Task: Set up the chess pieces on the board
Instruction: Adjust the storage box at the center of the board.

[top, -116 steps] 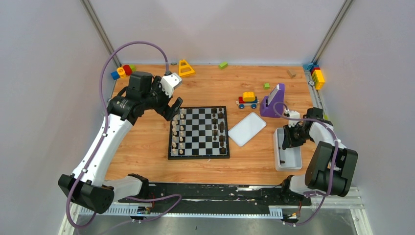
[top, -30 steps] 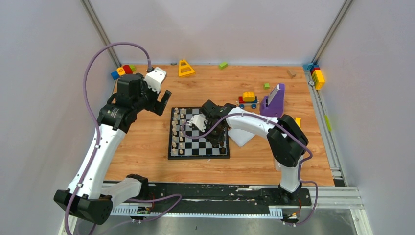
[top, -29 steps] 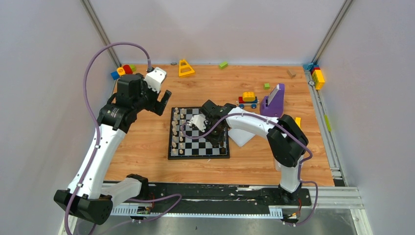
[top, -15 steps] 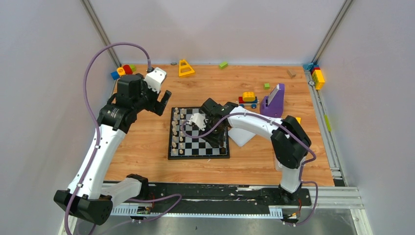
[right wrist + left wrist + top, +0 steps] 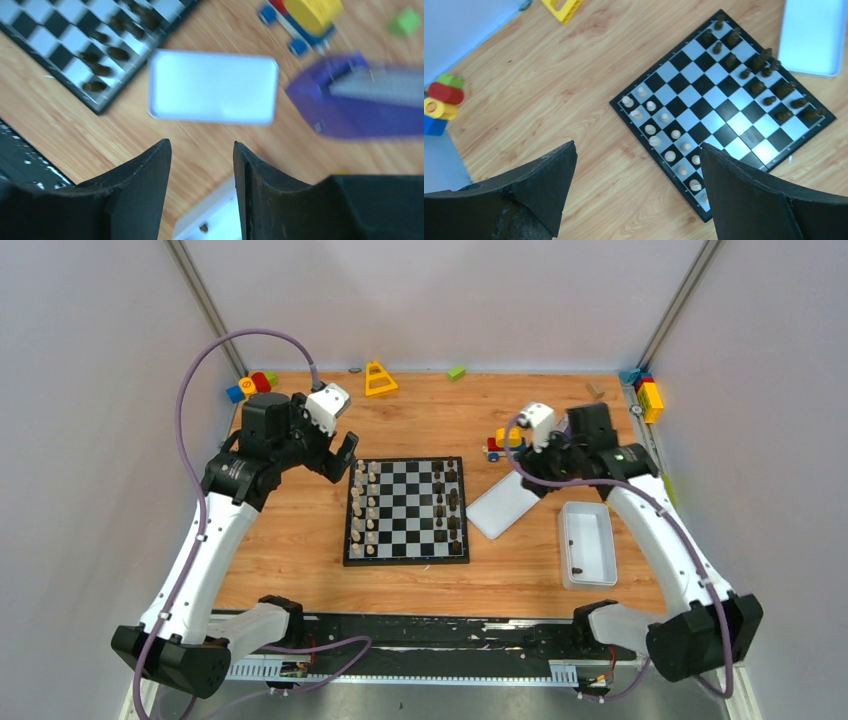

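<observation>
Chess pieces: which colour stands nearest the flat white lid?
The dark brown pieces, along the board's right edge beside the lid; the pale pieces line the far, left edge.

Blurry chess pieces, purple stand

On my wooden worktop a white tray sits on my right side, and its flat white lid lies near it, apart from it. Beyond the lid are a purple stand and a toy car carrying a yellow block. Along the far edge I see a yellow triangular frame, a green brick and a brown block. Coloured blocks cluster in the far left corner, and more are in the far right corner.
</observation>
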`<act>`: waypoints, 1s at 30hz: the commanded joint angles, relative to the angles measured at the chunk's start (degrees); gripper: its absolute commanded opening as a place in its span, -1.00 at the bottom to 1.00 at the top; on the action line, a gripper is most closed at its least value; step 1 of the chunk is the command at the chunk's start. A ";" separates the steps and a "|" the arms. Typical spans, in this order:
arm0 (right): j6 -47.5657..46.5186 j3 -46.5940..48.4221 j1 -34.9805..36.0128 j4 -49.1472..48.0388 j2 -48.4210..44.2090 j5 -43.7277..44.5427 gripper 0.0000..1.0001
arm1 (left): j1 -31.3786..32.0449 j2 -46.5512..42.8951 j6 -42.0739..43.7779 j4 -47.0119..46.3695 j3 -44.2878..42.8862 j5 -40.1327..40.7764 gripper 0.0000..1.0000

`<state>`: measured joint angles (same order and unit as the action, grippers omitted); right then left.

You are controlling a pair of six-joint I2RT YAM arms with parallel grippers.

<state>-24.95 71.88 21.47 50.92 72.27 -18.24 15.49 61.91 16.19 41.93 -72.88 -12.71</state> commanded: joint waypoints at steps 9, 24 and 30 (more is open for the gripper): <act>-16.72 -22.13 -37.76 8.98 -11.17 -2.46 -0.15 | -0.37 -0.11 2.03 -0.70 1.91 -10.53 1.00; -23.53 -31.52 -33.33 14.93 -14.11 -7.32 -0.18 | -0.37 -0.11 2.62 -0.91 2.88 -10.32 1.00; -19.43 -30.56 -25.17 10.73 -9.71 -5.78 -0.18 | -0.37 1.15 2.45 -0.61 2.02 -10.07 1.00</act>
<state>-46.24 40.34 -6.87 65.06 59.96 -22.57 15.49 62.59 17.50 42.17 -70.11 -22.04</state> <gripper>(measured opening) 0.409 0.998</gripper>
